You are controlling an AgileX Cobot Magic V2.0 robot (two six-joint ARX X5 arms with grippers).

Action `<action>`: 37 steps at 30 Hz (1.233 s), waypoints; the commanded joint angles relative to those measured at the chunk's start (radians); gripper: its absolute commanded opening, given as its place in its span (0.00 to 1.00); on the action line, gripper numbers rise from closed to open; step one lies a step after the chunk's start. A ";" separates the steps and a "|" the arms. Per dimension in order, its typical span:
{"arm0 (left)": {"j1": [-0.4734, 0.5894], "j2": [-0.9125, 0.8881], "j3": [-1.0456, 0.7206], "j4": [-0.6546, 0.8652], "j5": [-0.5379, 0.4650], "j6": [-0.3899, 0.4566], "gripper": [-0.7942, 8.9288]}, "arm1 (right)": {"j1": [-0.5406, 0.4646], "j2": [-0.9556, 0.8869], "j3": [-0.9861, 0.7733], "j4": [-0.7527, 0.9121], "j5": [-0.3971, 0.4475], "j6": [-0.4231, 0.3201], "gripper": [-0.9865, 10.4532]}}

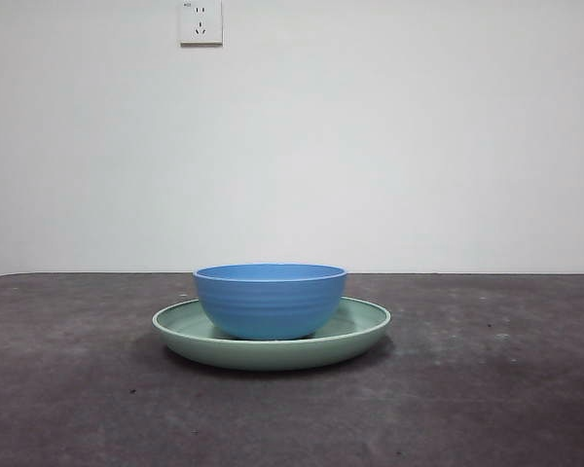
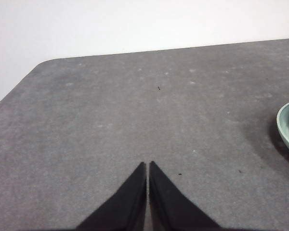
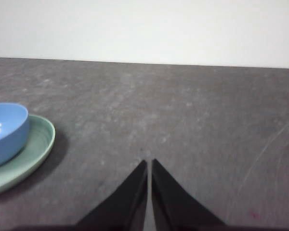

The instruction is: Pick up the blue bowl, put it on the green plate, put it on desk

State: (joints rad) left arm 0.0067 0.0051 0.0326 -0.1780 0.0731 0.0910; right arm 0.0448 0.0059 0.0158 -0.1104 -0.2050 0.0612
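bowl: the round medium-blue bowl with faint ridges on its wall [image 1: 270, 300] sits upright inside the plate, roughly centred on it
plate: the wide, shallow, pale mint-green plate [image 1: 360, 331] lies flat on the bench, its rim sticking out past the bowl on both sides
bench: dark grey-brown speckled bench top [image 1: 487, 389], plate and bowl about midway between its side edges
left gripper: [image 2: 148, 166] fingers pinched together on nothing, over bare bench, plate rim just peeking in at the side
right gripper: [image 3: 149, 163] fingers clenched too, empty, to the right of the plate and bowl
wall: plain white, with a white socket [image 1: 200, 21] up top
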 commanded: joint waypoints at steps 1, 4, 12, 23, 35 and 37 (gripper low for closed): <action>0.002 -0.002 -0.021 -0.009 -0.003 -0.003 0.09 | -0.002 -0.002 -0.005 -0.014 0.004 0.026 0.09; 0.002 -0.002 -0.021 -0.009 -0.003 -0.003 0.09 | -0.001 -0.002 -0.005 -0.057 0.004 0.026 0.09; 0.002 -0.002 -0.021 -0.009 -0.003 -0.003 0.09 | -0.002 -0.002 -0.005 -0.047 0.003 0.036 0.09; 0.002 -0.002 -0.021 -0.009 -0.003 -0.003 0.09 | -0.002 -0.002 -0.005 -0.047 0.003 0.036 0.09; 0.002 -0.002 -0.021 -0.009 -0.003 -0.003 0.09 | -0.002 -0.002 -0.005 -0.047 0.003 0.036 0.09; 0.002 -0.002 -0.021 -0.009 -0.003 -0.003 0.09 | -0.001 -0.002 -0.005 -0.047 0.003 0.036 0.09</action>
State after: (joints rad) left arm 0.0067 0.0051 0.0326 -0.1780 0.0727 0.0910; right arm 0.0448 0.0063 0.0162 -0.1566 -0.2047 0.0845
